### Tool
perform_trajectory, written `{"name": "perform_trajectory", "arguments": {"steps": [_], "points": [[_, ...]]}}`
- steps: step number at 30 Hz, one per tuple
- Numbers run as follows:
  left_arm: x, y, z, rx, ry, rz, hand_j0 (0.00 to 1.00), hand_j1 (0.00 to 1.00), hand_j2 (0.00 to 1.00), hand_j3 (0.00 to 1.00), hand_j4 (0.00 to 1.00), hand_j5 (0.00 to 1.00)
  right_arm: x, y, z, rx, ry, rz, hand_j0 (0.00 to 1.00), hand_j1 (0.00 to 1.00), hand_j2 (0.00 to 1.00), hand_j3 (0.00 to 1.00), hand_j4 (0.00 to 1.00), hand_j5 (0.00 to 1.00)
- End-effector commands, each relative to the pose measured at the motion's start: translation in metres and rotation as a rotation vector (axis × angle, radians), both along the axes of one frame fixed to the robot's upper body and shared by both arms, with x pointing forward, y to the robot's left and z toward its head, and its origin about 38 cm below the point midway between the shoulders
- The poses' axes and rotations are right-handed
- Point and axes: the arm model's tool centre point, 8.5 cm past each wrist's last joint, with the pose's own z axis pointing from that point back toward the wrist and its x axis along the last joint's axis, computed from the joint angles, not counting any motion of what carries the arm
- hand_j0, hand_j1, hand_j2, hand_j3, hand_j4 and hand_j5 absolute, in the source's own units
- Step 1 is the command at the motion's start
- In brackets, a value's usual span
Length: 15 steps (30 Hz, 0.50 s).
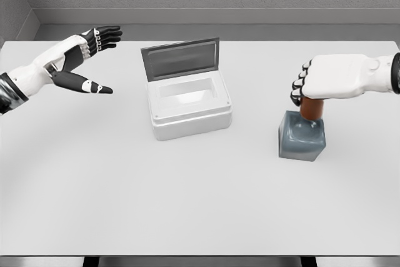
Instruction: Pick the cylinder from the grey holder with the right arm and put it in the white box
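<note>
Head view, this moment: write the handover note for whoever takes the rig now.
Right hand: curled around the top of the brown cylinder, which is held just above the grey holder at table right.
Left hand: open, holding nothing, raised at far left.
White box: table centre, lid up, nothing visible inside.
Done: hand closed on the cylinder.
Left: carry it left to the box, set it inside, release.
</note>
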Motion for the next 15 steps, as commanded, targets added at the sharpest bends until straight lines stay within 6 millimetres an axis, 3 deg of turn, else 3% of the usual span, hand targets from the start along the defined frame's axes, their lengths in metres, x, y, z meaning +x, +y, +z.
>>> {"name": "perform_trajectory", "arguments": {"steps": [1, 15], "points": [[0.000, 0.000, 0.000, -0.006, 0.002, 0.000, 1.00, 1.00, 1.00, 1.00, 1.00, 1.00, 0.003, 0.008, -0.001, 0.016, 0.001, 0.013, 0.46, 0.46, 0.46, 0.46, 0.46, 0.46], [0.001, -0.002, 0.001, -0.010, 0.000, -0.003, 1.00, 1.00, 1.00, 1.00, 1.00, 1.00, 0.016, 0.028, 0.009, 0.055, -0.025, 0.041, 0.42, 0.42, 0.42, 0.42, 0.42, 0.42]]}}
